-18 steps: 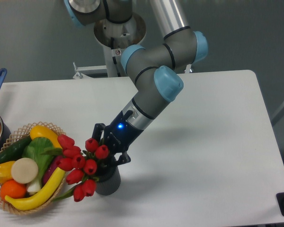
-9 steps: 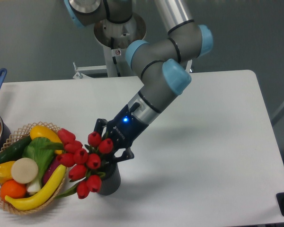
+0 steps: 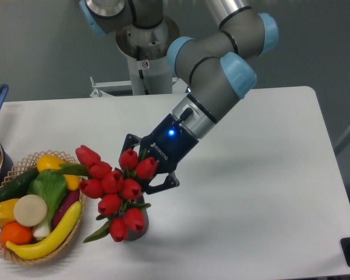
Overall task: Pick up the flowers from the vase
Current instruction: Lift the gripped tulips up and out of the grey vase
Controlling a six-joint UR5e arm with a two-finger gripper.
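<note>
I have the flowers (image 3: 116, 189) in my hand (image 3: 144, 174), and by my reckoning the lift is under way but not finished: the red buds stand well above the vase (image 3: 137, 232), of which only a dark sliver shows low down behind the lowest bud and a leaf, so I cannot tell whether the stem ends have cleared its mouth. The vase sits on the white table (image 3: 251, 192), just beside the wicker basket (image 3: 23, 251) of toy vegetables, and the bunch leans out to the left over the basket's near edge without, as far as I can see, touching what lies in it. My fingers are drawn in close around the upper part of the bunch, where the stems and leaves gather behind the top buds; the buds hide the fingertips themselves, so I judge the grip from how the bunch hangs off my hand rather than from seeing the pads meet. What is left, I think, is to carry the bunch higher until the stems come wholly free. The risk I see is the vase tipping if a stem drags on its rim.
</note>
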